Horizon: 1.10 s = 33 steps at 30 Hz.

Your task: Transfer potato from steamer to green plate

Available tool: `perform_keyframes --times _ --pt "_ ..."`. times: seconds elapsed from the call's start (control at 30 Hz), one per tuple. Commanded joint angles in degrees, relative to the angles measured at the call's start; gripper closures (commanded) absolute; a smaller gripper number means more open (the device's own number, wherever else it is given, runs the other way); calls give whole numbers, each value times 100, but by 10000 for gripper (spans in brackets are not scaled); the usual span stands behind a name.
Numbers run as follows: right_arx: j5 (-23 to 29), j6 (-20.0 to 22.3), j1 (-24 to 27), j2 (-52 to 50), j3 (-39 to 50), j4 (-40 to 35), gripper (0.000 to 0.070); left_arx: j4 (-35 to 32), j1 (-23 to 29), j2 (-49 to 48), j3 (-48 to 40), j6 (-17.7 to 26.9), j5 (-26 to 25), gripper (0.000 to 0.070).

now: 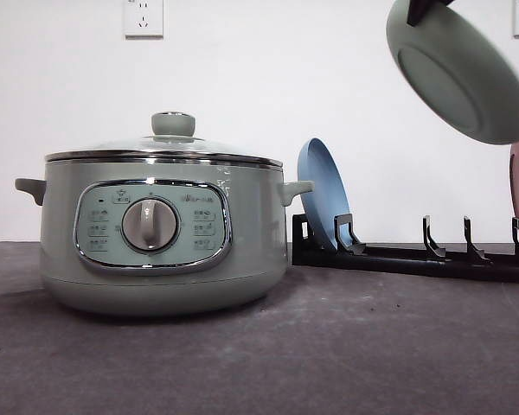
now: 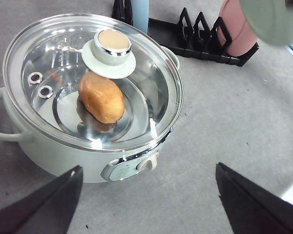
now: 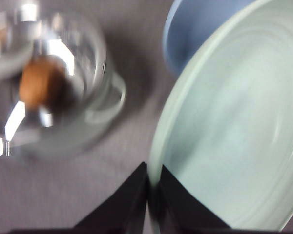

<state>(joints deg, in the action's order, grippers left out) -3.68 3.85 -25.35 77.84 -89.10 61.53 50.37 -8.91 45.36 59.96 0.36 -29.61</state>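
Green plate (image 3: 234,122) clamped edgewise in right end effector (image 3: 154,195).

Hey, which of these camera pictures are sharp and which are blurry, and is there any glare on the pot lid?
Front view: sharp, evenly lit, soft shadow under the steamer. Left wrist view: sharp, with bright glare spots on the glass lid over the potato. Right wrist view: background blurred, but the green plate clamped in the right gripper fairly sharp.
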Motion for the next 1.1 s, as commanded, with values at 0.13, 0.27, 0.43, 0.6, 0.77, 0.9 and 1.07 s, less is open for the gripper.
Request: perform_keyframes --times 0.13,0.27,0.43,0.6,0.77,0.9,1.07 --pt "882 211 -1103 54 184 628 696 -68 -17 32 146 50 -22 144" --pt "1477 -70 -1781 52 715 753 696 -68 -17 31 146 50 -22 144" --pt "1884 -358 -2470 52 1445 685 696 -68 -17 31 146 50 -22 144" --pt "2045 -578 -2987 54 2093 258 696 -70 -17 32 146 49 -22 144" --pt "2040 -676 -3305 116 2633 -305 696 -70 -17 32 146 48 -22 144" --pt "2016 -709 -3418 240 2973 -724 696 -70 -17 32 146 48 -22 144" --pt "2017 -737 -3457 557 3253 -1051 696 -70 -17 32 146 48 -22 144"
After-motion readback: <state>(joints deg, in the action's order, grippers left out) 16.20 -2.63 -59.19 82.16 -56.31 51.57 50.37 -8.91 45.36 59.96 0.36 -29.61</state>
